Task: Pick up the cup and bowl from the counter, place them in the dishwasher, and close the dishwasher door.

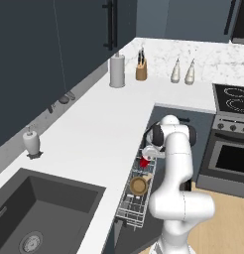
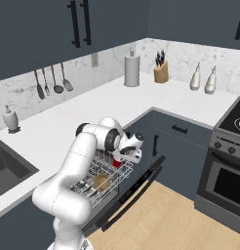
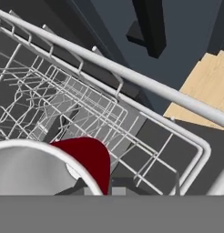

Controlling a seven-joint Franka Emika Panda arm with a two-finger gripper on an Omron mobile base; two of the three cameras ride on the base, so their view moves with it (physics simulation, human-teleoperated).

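The cup (image 3: 84, 159) is small, red and tapered, with a white rim and a pale inside; in the hand view it fills the lower left, seen from just above its mouth. It sits low over the far end of the rack (image 1: 134, 198), held by the gripper (image 1: 146, 158), whose jaws are closed tight on it at the rim. In the left base view the red of it shows just under the hand.

The bowl (image 1: 138, 185) is round, tan-brown and wood-like, a little wider than the cup. It lies in the rack, nearer the robot than the cup and just apart from it.

The rack is silver wire, pulled out over the open door (image 2: 134, 190), a flat dark grey panel that hangs low in front of the rack. The dishwasher (image 1: 158, 116) sits under the white speckled surface (image 1: 94, 129), left of the rack.

A soap dispenser (image 1: 30, 141) stands on the surface well left of the rack, near the sink (image 1: 39, 213).
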